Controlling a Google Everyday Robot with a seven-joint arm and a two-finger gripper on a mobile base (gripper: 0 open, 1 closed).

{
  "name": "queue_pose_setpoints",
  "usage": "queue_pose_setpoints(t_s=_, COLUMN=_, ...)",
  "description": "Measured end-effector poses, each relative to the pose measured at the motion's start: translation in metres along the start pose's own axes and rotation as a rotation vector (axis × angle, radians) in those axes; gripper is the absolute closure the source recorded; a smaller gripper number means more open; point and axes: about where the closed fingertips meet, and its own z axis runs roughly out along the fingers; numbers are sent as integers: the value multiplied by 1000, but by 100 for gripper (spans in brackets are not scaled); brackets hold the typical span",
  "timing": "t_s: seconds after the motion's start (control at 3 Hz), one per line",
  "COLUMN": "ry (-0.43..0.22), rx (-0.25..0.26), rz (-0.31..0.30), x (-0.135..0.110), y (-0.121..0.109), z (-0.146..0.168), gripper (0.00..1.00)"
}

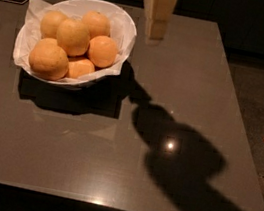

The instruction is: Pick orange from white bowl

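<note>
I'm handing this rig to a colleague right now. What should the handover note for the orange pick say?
Claw: in the air over the far edge of the table, just right of the white bowl, carrying no fruit.
Things: the orange sits on top of the pile in the bowl, at the table's far left.
Done: no grasp yet.
Left: bring the claw over the bowl, descend, grip the orange, lift it out.

tool (155,30) beside white bowl (129,28), table (217,82) beyond — open
</note>
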Motion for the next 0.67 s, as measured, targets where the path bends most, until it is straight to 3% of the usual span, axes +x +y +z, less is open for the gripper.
queue_pose_setpoints(t_s=0.67, ry=35, rx=-43, rz=-122, x=-45, y=-26, z=36, gripper=0)
